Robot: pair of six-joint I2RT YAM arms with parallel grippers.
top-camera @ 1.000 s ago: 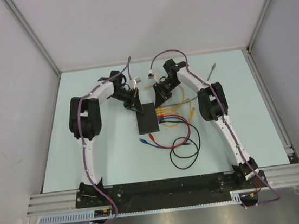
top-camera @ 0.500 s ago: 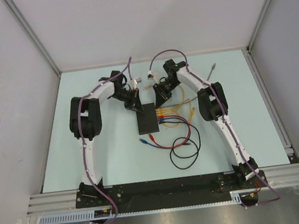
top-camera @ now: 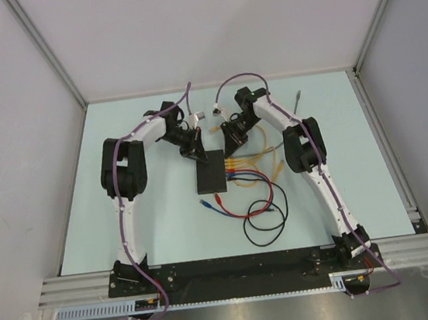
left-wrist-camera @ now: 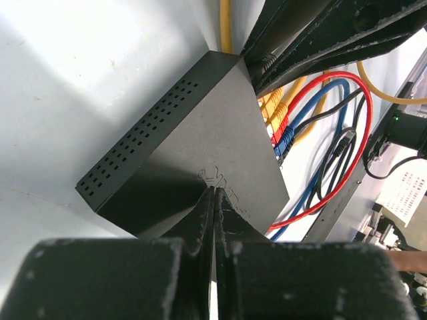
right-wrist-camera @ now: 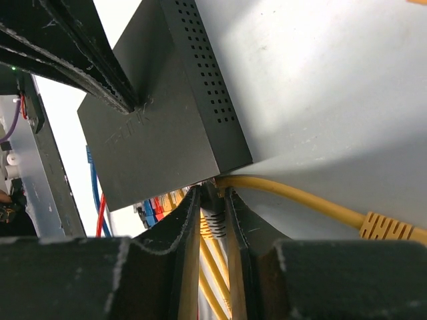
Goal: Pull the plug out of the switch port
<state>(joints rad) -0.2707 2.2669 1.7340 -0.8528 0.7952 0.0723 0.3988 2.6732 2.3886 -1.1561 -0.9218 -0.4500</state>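
flat on the pale bench (top-camera: 353, 151), about mid-way across, a black switch (top-camera: 211, 171), long sides running far to near, ports down its right side.

on its far left corner, the left claw (left-wrist-camera: 213, 192): fingers pressed together with no gap, nothing pinched, tips touching the top face just beside the embossed lettering. in the left wrist view, rows of vent holes along the switch's side wall.

at the far end of the port side, the right claw (right-wrist-camera: 212, 195), narrowed onto a grey plug (right-wrist-camera: 212, 220), one finger on each side of it. plug hard up against the switch; cannot tell whether seated in the port or out of it. from there, a grey cable (right-wrist-camera: 300, 200) running off to the right across the bench.

nearer along the same side, other plugs (left-wrist-camera: 280, 127) in a row, touching or nearly so: yellow ones, then a red, then a blue.

right of the switch and near of it, loose cables (top-camera: 256, 155) fanned out: yellow ones toward the right arm, a red and a black looped together on the bench toward the near edge. just near of the switch, apart from it, two free ends (top-camera: 211, 201), one blue and one red.

both arms arched inward from the near corners, claws close together over the switch's far end, left one on top, right one at the side.
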